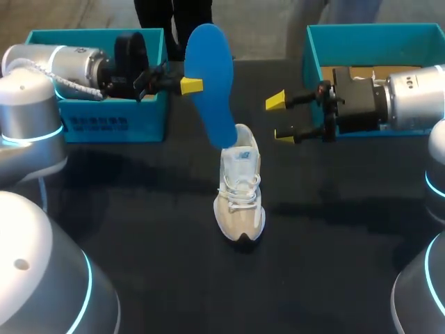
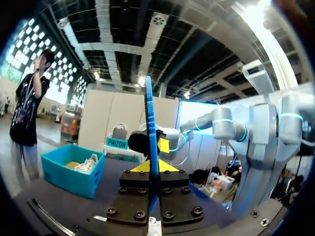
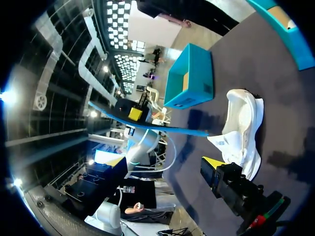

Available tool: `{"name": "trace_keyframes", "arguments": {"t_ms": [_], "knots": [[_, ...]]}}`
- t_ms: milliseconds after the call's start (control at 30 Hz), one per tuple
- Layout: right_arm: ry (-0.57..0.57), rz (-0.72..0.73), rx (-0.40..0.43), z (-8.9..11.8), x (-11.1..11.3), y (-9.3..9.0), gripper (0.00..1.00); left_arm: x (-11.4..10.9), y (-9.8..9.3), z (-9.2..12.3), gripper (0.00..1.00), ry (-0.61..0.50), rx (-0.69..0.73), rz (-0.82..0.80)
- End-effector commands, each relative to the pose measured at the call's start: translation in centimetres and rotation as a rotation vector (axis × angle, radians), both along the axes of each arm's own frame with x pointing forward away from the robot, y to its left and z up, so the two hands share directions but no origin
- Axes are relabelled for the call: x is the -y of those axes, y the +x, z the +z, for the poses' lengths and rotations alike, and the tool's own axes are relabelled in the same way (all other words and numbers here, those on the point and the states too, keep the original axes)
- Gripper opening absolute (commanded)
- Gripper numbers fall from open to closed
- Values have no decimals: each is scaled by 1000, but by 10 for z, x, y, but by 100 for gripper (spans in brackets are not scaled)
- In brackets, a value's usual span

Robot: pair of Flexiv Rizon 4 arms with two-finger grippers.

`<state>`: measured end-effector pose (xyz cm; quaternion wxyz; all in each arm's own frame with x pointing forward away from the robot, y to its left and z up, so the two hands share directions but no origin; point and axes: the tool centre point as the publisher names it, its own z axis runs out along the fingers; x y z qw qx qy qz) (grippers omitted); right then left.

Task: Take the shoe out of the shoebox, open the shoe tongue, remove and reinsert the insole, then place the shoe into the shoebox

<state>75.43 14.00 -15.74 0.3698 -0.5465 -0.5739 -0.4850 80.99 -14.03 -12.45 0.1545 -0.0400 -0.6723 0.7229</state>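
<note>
Left fingers [image 1: 191,85] clamped on blue insole [image 1: 212,76], lower end above shoe [image 1: 240,191], probably to guide it. Right fingers [image 1: 275,101] apart, empty, near.

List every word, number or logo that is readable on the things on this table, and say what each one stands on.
Dark print on the front wall of the turquoise cardboard shoebox at the left: too blurred to read.
Blue label on the tongue of the white-and-beige sneaker: the New Balance "NB" logo.
On the blue foam insole: no print shows.
On the turquoise cardboard shoebox at the right: no print shows.
</note>
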Motion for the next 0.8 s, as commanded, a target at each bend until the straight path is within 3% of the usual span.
{"name": "trace_keyframes", "arguments": {"t_ms": [33, 300, 567, 800], "knots": [[0, -1, 0, -1, -2, 1, 100, 0, 6, -4, 0, -28, 354, -35], [0, -1, 0, -1, -2, 1, 100, 1, 15, -13, 0, -71, 792, 3], [0, -1, 0, -1, -2, 1, 100, 2, 20, -9, 0, -155, 1104, 25], [0, -1, 0, -1, -2, 1, 100, 5, 20, -8, 0, -173, 1109, 78]]}}
